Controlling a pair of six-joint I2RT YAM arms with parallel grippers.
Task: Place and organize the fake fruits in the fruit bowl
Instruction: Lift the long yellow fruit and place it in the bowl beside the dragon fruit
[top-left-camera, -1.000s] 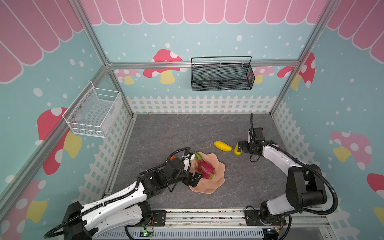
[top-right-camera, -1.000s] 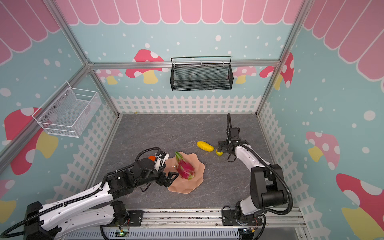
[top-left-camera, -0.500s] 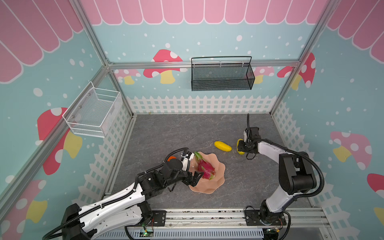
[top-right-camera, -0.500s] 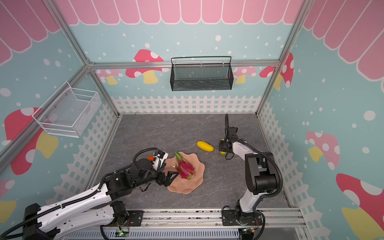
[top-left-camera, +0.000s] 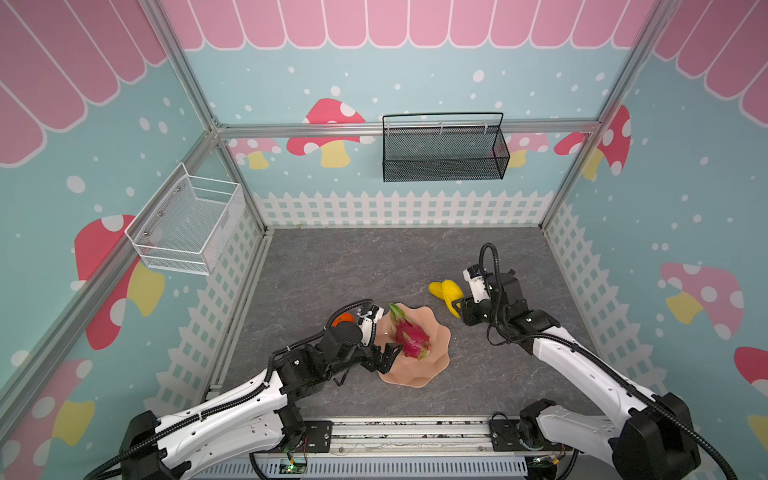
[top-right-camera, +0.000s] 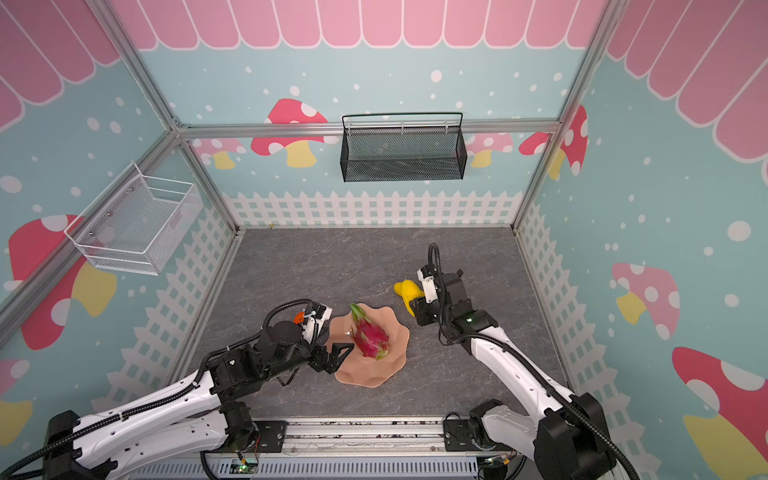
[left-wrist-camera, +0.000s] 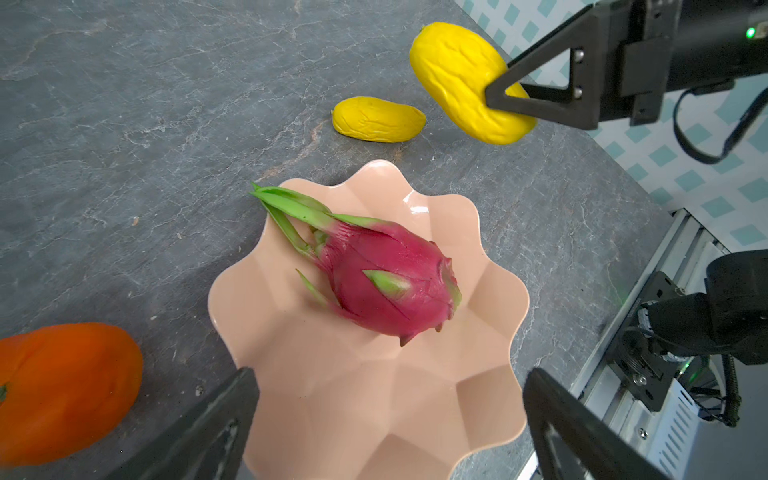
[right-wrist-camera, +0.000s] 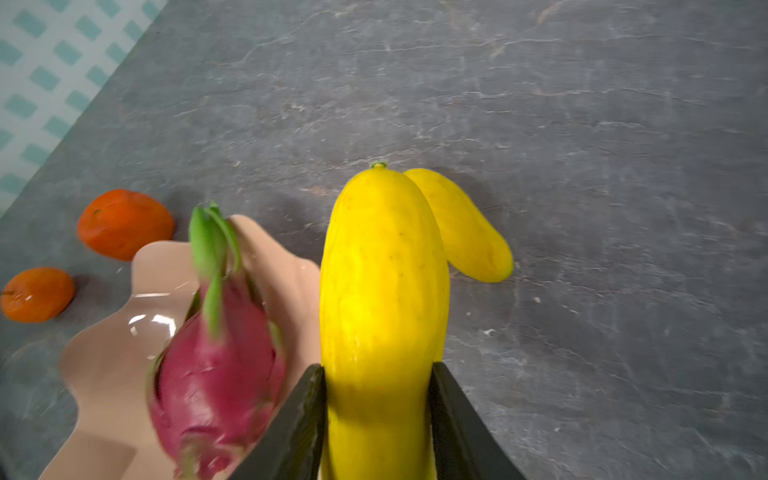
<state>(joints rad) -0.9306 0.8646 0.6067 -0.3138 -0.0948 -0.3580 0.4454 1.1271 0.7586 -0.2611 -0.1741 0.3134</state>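
Right jaws clench a yellow oblong plastic fruit (right-wrist-camera: 382, 270) endwise, axis pointing ahead; the scalloped peach-pink bowl (right-wrist-camera: 104, 374) lies off to their side, at the released left jaws.

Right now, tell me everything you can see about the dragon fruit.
The dragon fruit is a magenta, glossy plastic-looking oval with small green scales and long green leaves at one end. It lies on its side inside the peach fruit bowl, leaves poking past the scalloped rim. Only the bowl touches it; the open left tool stands clear.
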